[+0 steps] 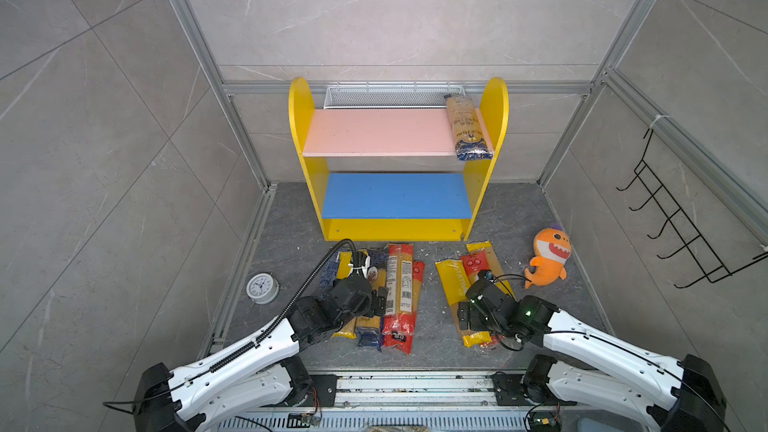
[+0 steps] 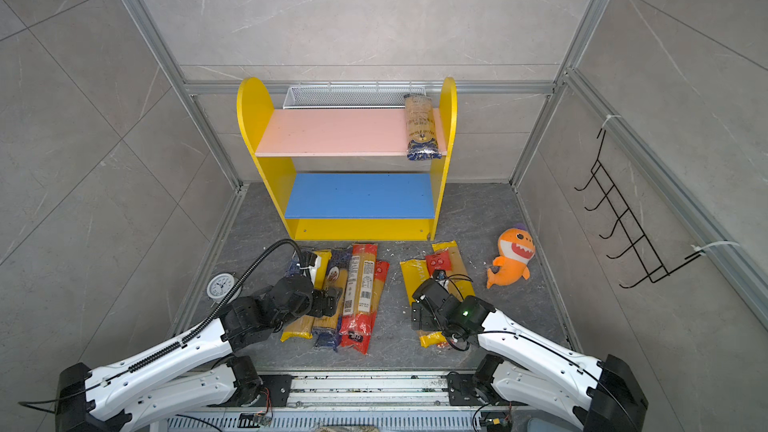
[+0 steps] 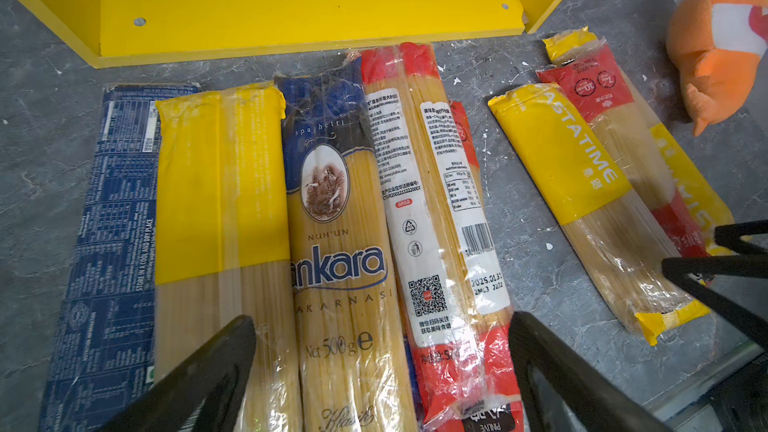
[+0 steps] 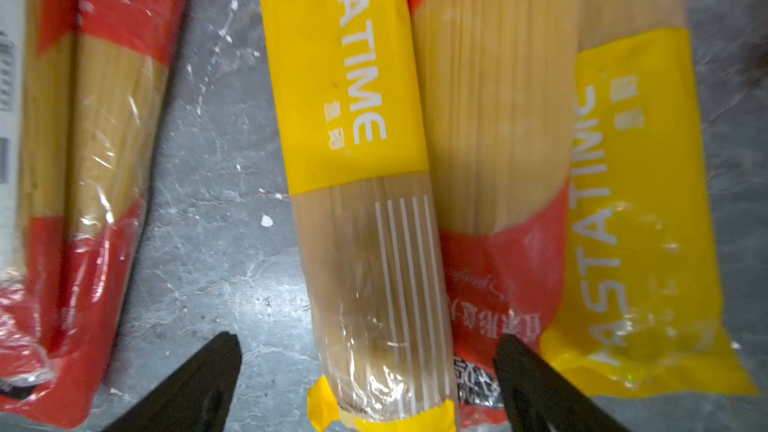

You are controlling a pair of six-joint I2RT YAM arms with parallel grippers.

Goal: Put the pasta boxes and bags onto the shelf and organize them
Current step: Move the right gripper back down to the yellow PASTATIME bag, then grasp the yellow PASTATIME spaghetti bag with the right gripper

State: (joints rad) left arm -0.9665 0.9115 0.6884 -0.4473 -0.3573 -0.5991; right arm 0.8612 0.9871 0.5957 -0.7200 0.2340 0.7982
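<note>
Lettering on Ankara bag (image 3: 340,268) reads only from left wrist; left tool (image 3: 380,320), right tool (image 4: 366,339) both spread.

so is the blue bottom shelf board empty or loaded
Empty: the blue lower board shows bare in both top views. The only shelved pack lies on the pink upper board.

Shelf (image 1: 301,118): yellow sides, pink upper board (image 1: 374,130), blue lower board (image 1: 395,195). Ankara bag (image 3: 340,243) navy-topped, Pastatime bag (image 3: 561,151) yellow-banded, box (image 3: 108,243) dark blue, plush shark (image 1: 548,257) orange.
</note>
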